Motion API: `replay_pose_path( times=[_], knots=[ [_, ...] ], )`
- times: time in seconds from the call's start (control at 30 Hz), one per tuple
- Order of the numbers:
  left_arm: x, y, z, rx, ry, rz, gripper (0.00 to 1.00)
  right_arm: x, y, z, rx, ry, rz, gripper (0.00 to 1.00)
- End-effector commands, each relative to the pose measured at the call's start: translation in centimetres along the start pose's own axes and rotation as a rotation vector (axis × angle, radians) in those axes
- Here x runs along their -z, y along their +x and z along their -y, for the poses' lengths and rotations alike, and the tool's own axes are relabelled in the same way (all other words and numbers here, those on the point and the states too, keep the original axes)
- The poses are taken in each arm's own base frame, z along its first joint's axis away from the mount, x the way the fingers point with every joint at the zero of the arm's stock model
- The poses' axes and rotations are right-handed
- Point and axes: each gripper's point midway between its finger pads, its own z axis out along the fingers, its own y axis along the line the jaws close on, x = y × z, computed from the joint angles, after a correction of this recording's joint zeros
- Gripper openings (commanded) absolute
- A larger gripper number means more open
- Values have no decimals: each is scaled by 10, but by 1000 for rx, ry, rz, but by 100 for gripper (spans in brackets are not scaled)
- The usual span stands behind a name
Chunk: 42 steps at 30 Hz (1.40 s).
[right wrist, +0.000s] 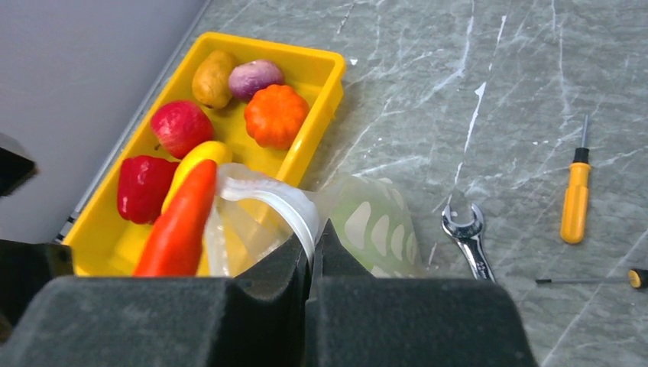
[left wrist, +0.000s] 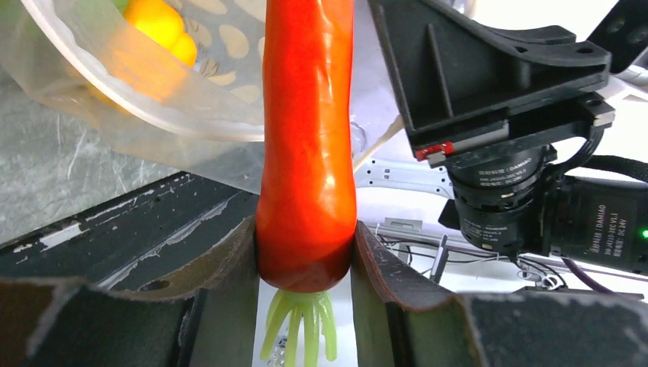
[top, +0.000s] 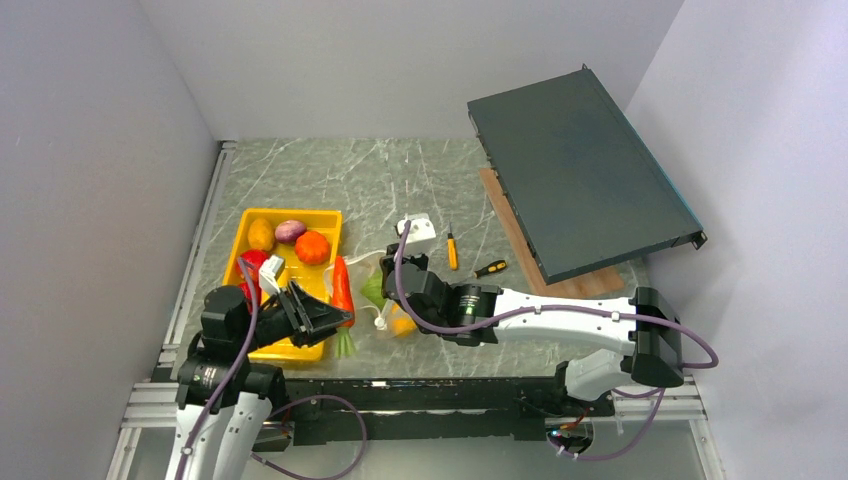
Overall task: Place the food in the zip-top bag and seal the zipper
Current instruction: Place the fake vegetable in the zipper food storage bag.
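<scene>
Currently mid-loading. The yellow tray (top: 292,212) sits left of centre in the top view, and six pieces remain in it: red pepper (right wrist: 143,188), yellow pepper (right wrist: 200,155), a red fruit (right wrist: 181,126), orange pumpkin (right wrist: 276,115), a purple piece (right wrist: 256,76) and a tan one (right wrist: 212,76). Just right of the tray, the zip-top bag (right wrist: 370,229) is propped with its mouth open. The right gripper (right wrist: 315,252) is fully closed, pinching the rim where the zipper (right wrist: 284,200) runs, unsealed. Inside the bag a green piece (top: 373,290) and a yellow-orange piece (left wrist: 158,23) show. The left gripper (left wrist: 306,260) clamps the carrot (left wrist: 307,153) at its thick end, jaws part-open around it, with the tip at the bag mouth. Whether it has entered I cannot tell. Judgement: under half done — carrot, tray pieces and sealing remain.
</scene>
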Motion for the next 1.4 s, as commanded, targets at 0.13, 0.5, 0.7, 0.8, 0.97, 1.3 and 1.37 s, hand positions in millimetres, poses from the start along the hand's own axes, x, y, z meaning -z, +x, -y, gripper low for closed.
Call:
replay_pose_path(
  times=[0.13,0.5,0.7,0.8,0.97,1.3,1.37],
  knots=[
    [-3,-5,29,88,211,-3,20,5,-27,-17,-67,-65,94,0],
    [30,9,59,-2,181,88,22,-2,-27,-9,-52,22,112,0],
    [31,18,48,37,150,61,22,-8,-30,-19,-47,17,122,0],
    [25,18,41,67,161,28,21,-11,-30,-22,-40,11,126,0],
    [11,12,30,123,166,-17,20,-11,-28,-26,-24,-11,125,0],
    [-7,-12,25,284,181,4,17,-6,-21,-34,19,-78,145,0],
    [-10,-20,26,333,189,32,18,-5,-16,-37,38,-93,142,0]
  ],
)
